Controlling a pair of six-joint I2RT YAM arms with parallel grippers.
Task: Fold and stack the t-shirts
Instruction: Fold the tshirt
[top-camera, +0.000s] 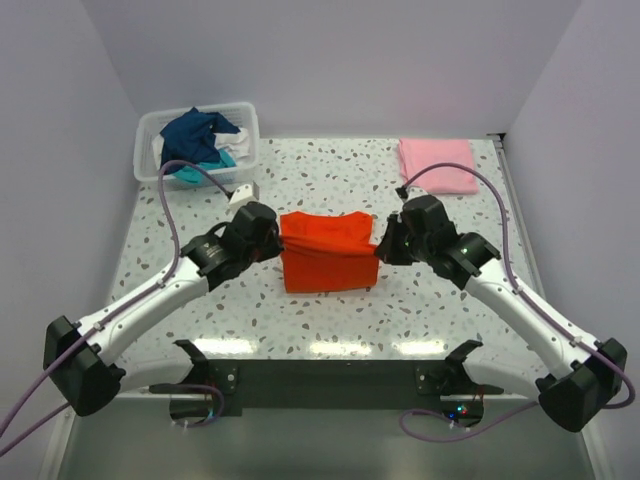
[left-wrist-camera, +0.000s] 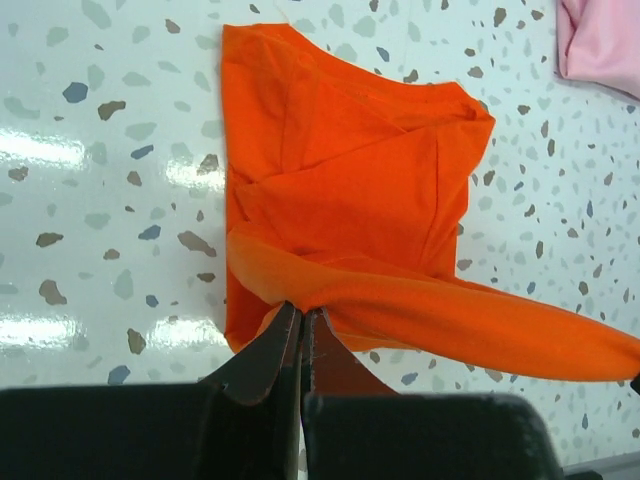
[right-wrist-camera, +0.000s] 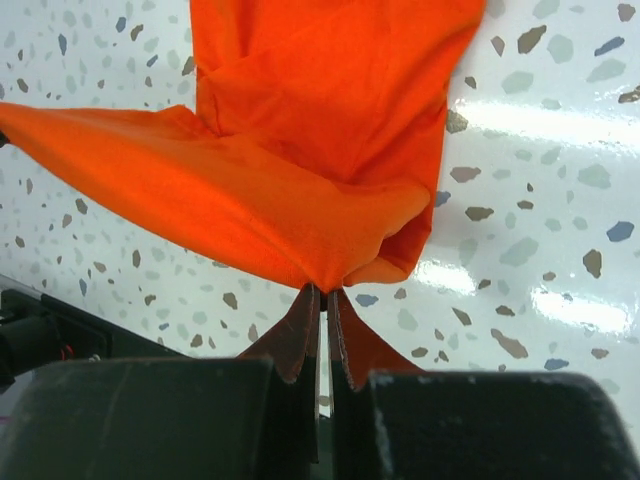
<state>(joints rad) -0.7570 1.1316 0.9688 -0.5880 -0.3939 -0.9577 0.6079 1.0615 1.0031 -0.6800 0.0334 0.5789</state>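
- While your top view places the orange-red t-shirt (top-camera: 326, 250) mid-table between both arms, only it shows the basket (top-camera: 251, 128) at far left.
- Your left gripper (left-wrist-camera: 300, 318) has its jaws pinching one shirt edge tight.
- Your right gripper (right-wrist-camera: 322, 298) pinches the opposite edge.

**Speckled worktop carries two shirts and a basket**

The glossy white, grey-flecked worktop (top-camera: 330, 320) carries an orange-red t-shirt (top-camera: 325, 250) at the centre of the frame, part of it raised off the surface. A folded pink t-shirt (top-camera: 437, 165) lies flat at the upper right. A translucent basket (top-camera: 148, 150) stands at the upper left.
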